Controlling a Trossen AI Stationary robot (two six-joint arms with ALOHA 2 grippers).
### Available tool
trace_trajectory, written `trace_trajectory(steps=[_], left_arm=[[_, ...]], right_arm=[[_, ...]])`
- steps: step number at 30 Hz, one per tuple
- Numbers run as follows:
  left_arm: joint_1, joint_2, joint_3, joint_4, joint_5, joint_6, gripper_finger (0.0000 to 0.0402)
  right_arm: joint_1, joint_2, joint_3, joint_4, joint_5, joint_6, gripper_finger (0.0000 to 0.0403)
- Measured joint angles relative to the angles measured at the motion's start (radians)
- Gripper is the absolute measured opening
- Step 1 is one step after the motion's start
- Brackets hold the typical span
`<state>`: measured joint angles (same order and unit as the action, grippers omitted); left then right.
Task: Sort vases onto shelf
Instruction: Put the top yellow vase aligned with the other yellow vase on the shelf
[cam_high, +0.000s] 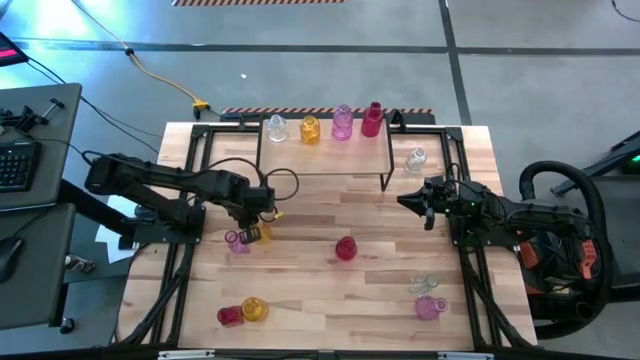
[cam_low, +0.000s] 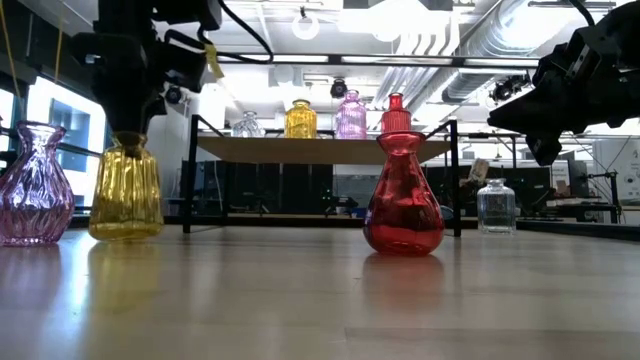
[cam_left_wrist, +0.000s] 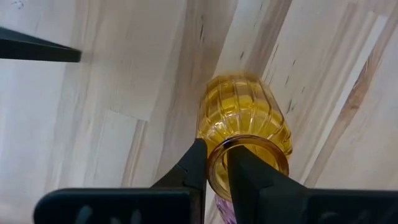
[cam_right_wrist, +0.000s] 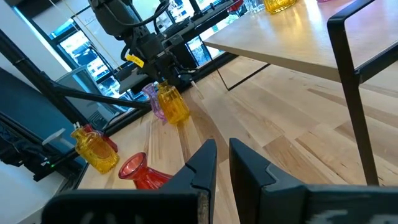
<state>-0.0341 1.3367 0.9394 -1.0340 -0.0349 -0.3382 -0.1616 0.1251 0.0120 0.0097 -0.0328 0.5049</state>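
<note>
We see the left gripper (cam_left_wrist: 214, 165) pointing straight down, jaws clamped on the rim of an amber vase (cam_left_wrist: 244, 121) standing on the table (cam_high: 330, 300). The right gripper (cam_right_wrist: 222, 163) hovers closed beside the shelf (cam_high: 325, 155).

Around the wooden tabletop

The wooden tabletop (cam_high: 330, 290) is pale planks on a black frame, standing on a grey floor (cam_high: 300, 60). A yellow cable (cam_high: 160, 78) runs across the floor beyond its far edge. A black keyboard (cam_high: 14, 165) sits on a dark desk (cam_high: 45, 110), well off the tabletop's left side.
</note>
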Motion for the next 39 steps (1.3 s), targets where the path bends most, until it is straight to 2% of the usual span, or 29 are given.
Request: trace_trajectory(steps=[11,20,29,33,39], left_arm=[[0.0,0.003,0.086,-0.024,0.039,0.007,0.0027],[0.013,0.001,0.268,-0.086,0.049,0.008,0.0031],[0.125,0.001,0.471,-0.11,0.033,0.096,0.0031],[0.19,0.001,0.542,-0.117,-0.004,0.153,0.0031],[0.277,0.001,0.624,-0.116,-0.006,0.203,0.0036]], right_arm=[[0.0,0.0,0.0,0.0,0.0,0.0,0.0028],[0.0,0.0,0.0,0.0,0.0,0.0,0.0028],[0.0,0.0,0.0,0.0,0.0,0.014,0.0028],[0.0,0.0,0.0,0.0,0.0,0.014,0.0028],[0.0,0.0,0.0,0.0,0.0,0.014,0.0028]])
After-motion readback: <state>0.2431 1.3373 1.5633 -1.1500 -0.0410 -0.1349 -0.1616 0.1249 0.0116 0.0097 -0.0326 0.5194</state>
